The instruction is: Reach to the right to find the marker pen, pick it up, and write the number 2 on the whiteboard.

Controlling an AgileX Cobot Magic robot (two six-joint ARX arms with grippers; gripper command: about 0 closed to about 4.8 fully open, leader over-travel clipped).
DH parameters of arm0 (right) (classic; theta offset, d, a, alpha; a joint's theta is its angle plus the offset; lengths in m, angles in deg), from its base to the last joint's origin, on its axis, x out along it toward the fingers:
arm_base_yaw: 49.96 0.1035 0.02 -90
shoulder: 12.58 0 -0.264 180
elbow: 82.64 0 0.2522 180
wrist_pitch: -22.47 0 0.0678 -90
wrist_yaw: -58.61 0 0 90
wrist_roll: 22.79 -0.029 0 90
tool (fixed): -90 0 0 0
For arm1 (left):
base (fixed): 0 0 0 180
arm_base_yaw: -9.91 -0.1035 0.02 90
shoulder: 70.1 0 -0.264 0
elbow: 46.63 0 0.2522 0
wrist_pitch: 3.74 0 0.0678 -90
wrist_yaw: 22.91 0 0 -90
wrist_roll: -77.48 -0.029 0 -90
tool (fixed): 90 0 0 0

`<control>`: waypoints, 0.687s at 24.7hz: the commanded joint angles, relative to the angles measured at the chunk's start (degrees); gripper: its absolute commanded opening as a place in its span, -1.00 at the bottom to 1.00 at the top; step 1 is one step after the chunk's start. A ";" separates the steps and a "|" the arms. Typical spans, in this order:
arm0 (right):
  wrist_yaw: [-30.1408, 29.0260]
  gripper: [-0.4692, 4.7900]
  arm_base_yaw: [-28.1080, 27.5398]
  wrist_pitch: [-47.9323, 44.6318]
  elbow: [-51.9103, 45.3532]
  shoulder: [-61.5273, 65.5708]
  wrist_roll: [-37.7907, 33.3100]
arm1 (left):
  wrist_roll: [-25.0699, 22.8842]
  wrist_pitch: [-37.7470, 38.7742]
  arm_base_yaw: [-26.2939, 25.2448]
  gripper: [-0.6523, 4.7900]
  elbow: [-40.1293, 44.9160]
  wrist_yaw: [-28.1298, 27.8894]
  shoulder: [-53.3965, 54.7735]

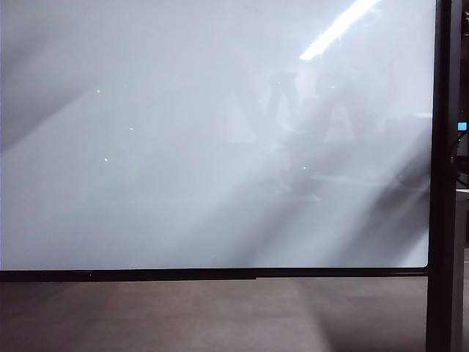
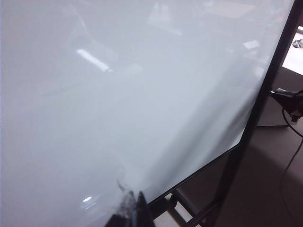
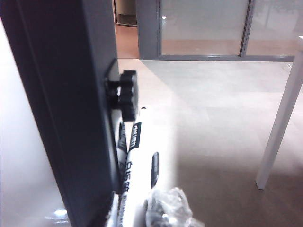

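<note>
Fingers of my right gripper point(image 3: 142, 208) close around the pale marker pen point(image 3: 130, 161) beside the black post point(image 3: 66, 109) — left gripper point(image 2: 130, 208) unreadable, near the glossy whiteboard point(image 2: 118, 118).

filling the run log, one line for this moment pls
left gripper: idle at whiteboard | right gripper: at marker pen by post | board: blank

Whiteboard point(image 1: 212, 183) on black post point(image 1: 443, 176), standing on grey-brown floor point(image 1: 183, 315), white leg point(image 3: 279, 123) nearby
</note>
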 commanded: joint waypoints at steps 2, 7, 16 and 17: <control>0.15 -0.79 -0.15 -1.33 0.28 -0.11 0.00 | -0.07 -0.39 0.02 -0.78 -0.44 0.24 -0.13; 0.52 -0.82 -0.28 -5.60 0.28 -0.20 -0.02 | -0.07 -0.39 0.02 -0.78 -0.44 0.24 -0.13; 7.15 -0.82 -2.84 -6.03 0.22 -1.27 -1.09 | -0.11 -0.39 0.02 -0.78 -0.44 0.26 -0.13; 7.15 -0.82 -3.56 -5.55 0.20 -1.95 -2.10 | -0.15 -0.39 0.02 -0.78 -0.44 0.22 -0.13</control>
